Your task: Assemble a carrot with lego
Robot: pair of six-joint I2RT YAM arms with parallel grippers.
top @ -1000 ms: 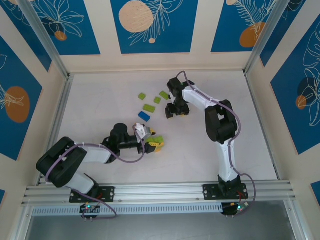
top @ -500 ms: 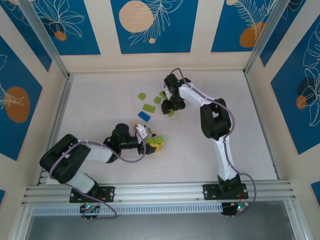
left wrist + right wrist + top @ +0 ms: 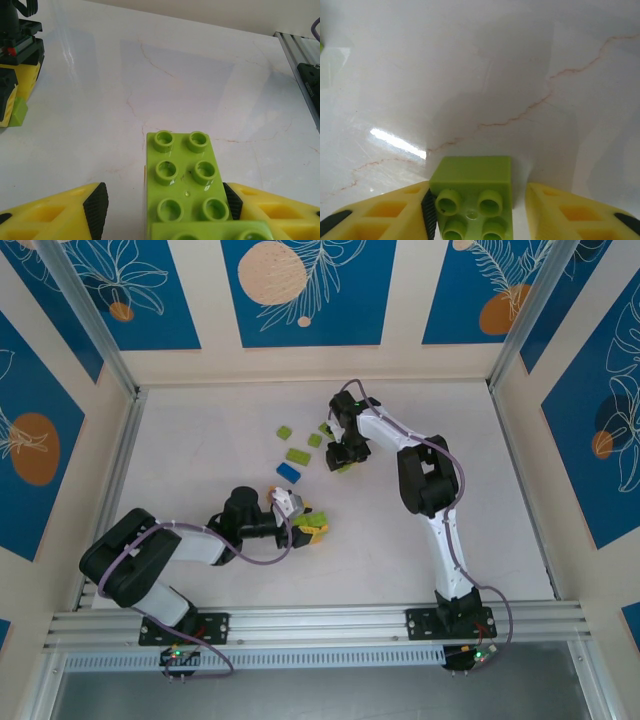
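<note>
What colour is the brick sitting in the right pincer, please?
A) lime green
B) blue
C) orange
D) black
A: the right wrist camera shows a lime green brick lying on the pale table inside the right pincer.

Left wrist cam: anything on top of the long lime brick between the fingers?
A second lime brick sits on its near end, cut off by the frame edge. The long lime brick shows six bare studs beyond that. Whatever lies beneath it is covered.
</note>
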